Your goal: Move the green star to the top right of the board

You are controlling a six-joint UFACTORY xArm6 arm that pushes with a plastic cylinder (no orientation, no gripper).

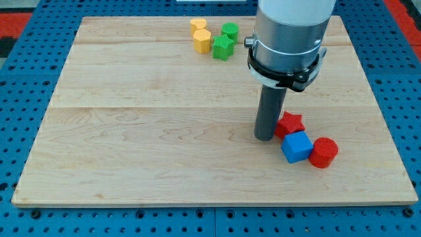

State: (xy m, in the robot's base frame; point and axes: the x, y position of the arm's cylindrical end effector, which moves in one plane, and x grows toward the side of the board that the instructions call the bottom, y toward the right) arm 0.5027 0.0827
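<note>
The green star [222, 47] lies near the view's top, a little right of the middle, touching a green cylinder [230, 30] above it and a yellow hexagon [202, 41] to its left. My tip [264, 137] rests on the wooden board [131, 131] in the lower right part, far below the green star. It stands just left of a red star [290, 123], close to or touching it.
A yellow block [198, 26] sits above the yellow hexagon. A blue cube [297, 147] lies below the red star, with a red cylinder [323, 152] to its right. The arm's grey body [289, 33] covers the board's top right part.
</note>
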